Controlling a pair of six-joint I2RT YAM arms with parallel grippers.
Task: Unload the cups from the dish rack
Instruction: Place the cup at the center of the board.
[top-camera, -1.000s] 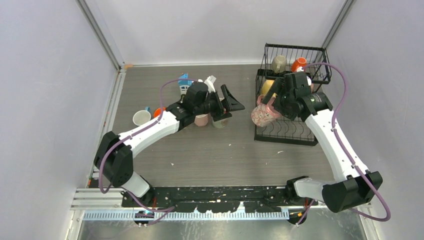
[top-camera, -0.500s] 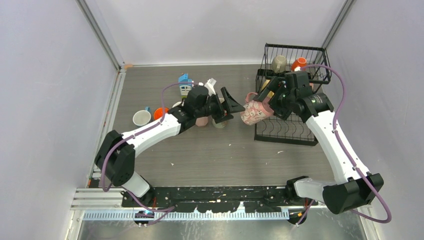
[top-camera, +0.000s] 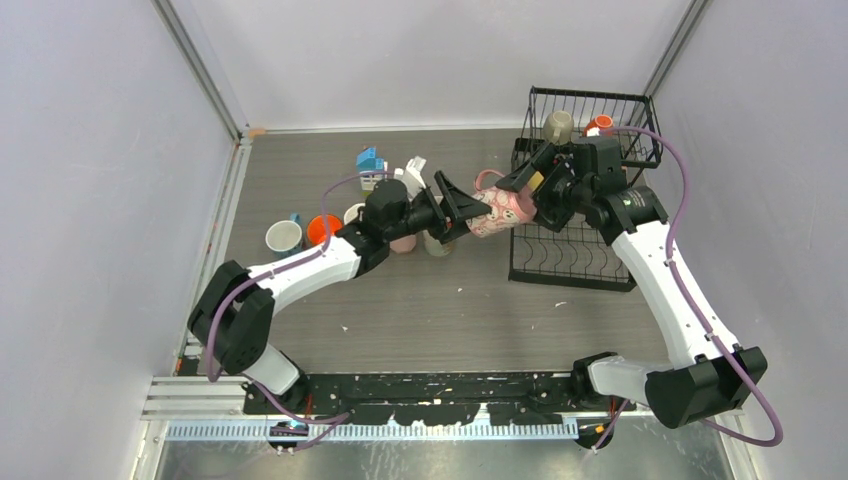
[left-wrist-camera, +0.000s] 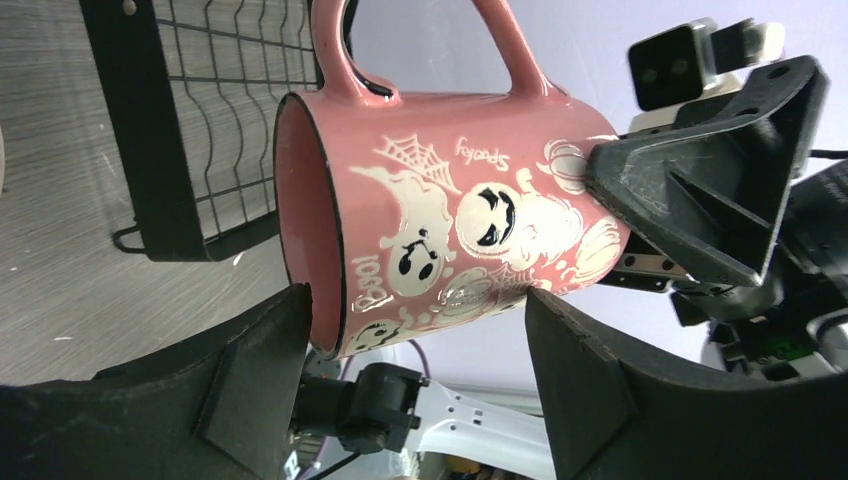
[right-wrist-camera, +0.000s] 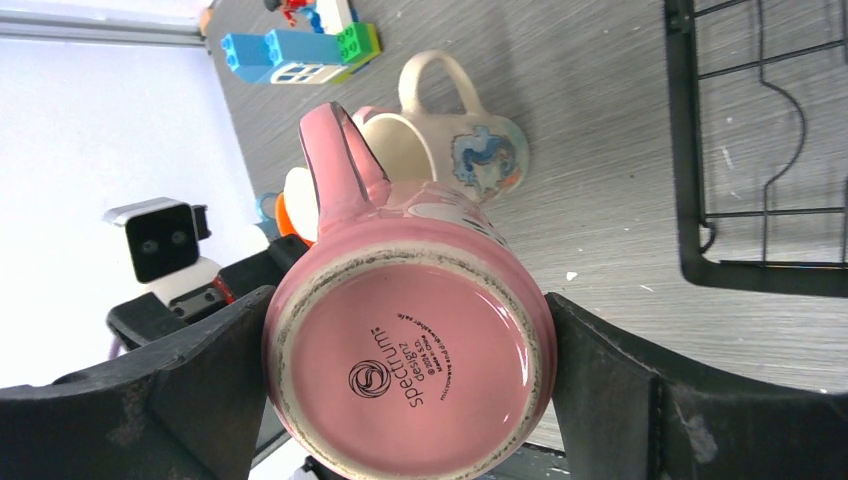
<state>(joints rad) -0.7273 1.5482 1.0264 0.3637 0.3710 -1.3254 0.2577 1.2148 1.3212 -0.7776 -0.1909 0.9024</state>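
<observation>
Pink ghost mug (top-camera: 495, 212) out of the dish rack (top-camera: 590, 93), in mid-air over the tabletop (top-camera: 420, 320), just left of the rack's front corner. Lying on its side, handle toward the far wall.

Clamped at the base end by the right claw (top-camera: 522, 195); in the right wrist view, gripped tight on both sides of the foot. Mouth end sitting between the spread jaws of the left claw (top-camera: 455, 212). Left claw closing, one finger just beside the rim, contact hard to tell. Looks like a mid-air handover, not yet taken.

Task part done: several unloaded mugs (top-camera: 323, 228) standing on the tabletop around the left arm, well apart from the rack.

Left to do: beige mug (top-camera: 558, 126) and orange mug (top-camera: 598, 123) on the rack's upper shelf. Possibly more hidden behind the right arm, cannot tell.
</observation>
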